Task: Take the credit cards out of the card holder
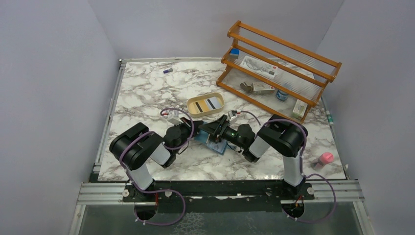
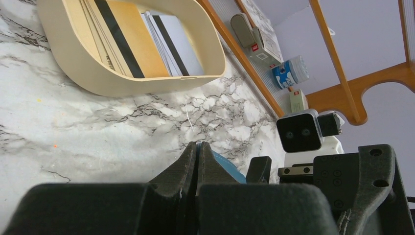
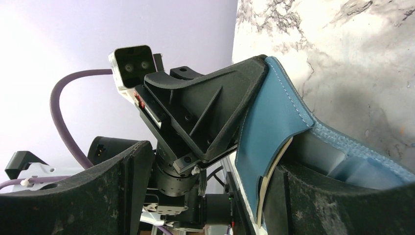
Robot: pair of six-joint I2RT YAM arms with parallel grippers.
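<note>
Sitting in the tan tray [image 2: 122, 85] are a few credit cards [image 2: 132, 39]: a yellow one w/ a dark stripe & white ones beside it. So part of the job looks done.

The card holder [image 3: 274, 112] is near the middle of the desk [image 2: 73, 132], btwn the two arms & just on the near side of the tray. The left jaws are clenched on one blue flap & hold it up, so the holder stands open. The right jaws are spread wide & grasp nothing. One finger [image 3: 318, 205] sits at the open fold. The other is well apart, on the far side of the left jaws.

A thin pale edge [image 3: 268, 183] peeks out under the raised flap. It is prob. one more card, but I can't tell for sure. How many are left inside is hidden.

My guess: at least one card is left to pull out & drop in the tray, so the job is not over yet.
</note>
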